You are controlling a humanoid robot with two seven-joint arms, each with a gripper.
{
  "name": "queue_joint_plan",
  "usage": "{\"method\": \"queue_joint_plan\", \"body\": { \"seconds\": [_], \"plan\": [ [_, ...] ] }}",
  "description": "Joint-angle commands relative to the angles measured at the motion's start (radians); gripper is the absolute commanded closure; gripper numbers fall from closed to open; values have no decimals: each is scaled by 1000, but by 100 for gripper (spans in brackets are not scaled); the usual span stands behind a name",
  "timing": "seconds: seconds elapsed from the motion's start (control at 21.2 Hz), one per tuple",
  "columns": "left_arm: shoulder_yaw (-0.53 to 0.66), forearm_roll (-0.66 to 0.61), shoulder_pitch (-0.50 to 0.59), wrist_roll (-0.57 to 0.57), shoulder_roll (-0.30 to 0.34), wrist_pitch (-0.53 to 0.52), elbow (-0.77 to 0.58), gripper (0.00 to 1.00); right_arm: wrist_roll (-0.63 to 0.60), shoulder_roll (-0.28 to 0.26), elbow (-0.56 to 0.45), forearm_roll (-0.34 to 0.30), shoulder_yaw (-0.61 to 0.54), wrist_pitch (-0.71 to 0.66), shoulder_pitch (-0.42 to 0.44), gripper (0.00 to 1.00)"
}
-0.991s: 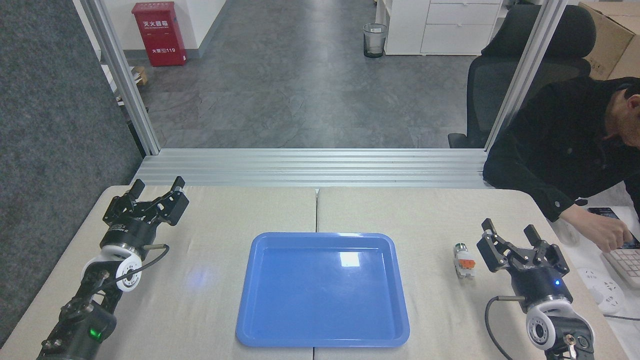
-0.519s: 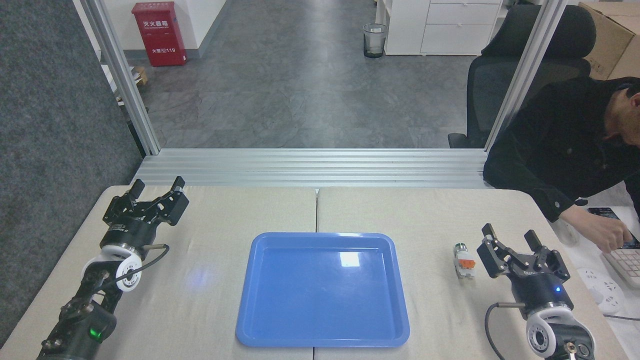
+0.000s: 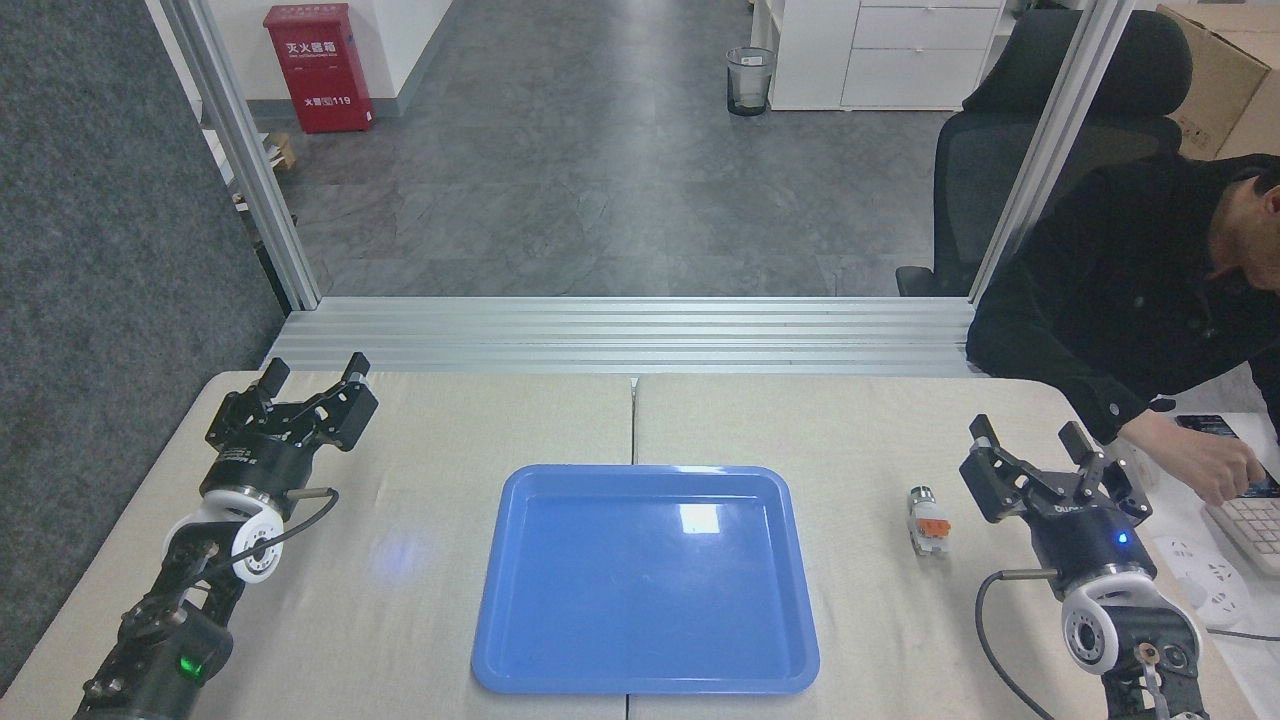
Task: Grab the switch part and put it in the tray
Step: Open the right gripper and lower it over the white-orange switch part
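Small white-grey plastic switch part (image 3: 927,520) with orange middle near desk's right edge: light, rigid; pinch orange block. Right gripper (image 3: 1030,448) spread, empty; left gripper (image 3: 313,377) spread, empty.

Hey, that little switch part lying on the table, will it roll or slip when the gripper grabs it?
The switch part lies on its side; its round silver end may let it roll if nudged. Its boxy orange and white middle probably resists that. It looks like small, rigid plastic, likely light, so the open right gripper could knock it aside.
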Motion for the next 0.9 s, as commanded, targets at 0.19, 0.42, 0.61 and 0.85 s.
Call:
{"method": "queue_joint_plan", "body": {
  "seconds": [0.19, 0.42, 0.61, 0.85],
  "plan": [
    [0, 0, 1, 0, 0, -1, 0, 0, 88, -41, 458, 51, 136, -3, -168, 0],
    [0, 0, 0, 0, 0, 1, 0, 0, 86, 22, 548, 51, 140, -3, -165, 0],
    [0, 0, 0, 0, 0, 1, 0, 0, 77, 25, 613, 51, 144, 3, -153, 0],
    [0, 0, 1, 0, 0, 1, 0, 0, 40, 16, 648, 63, 148, 26, -130, 0]
  ]
}}
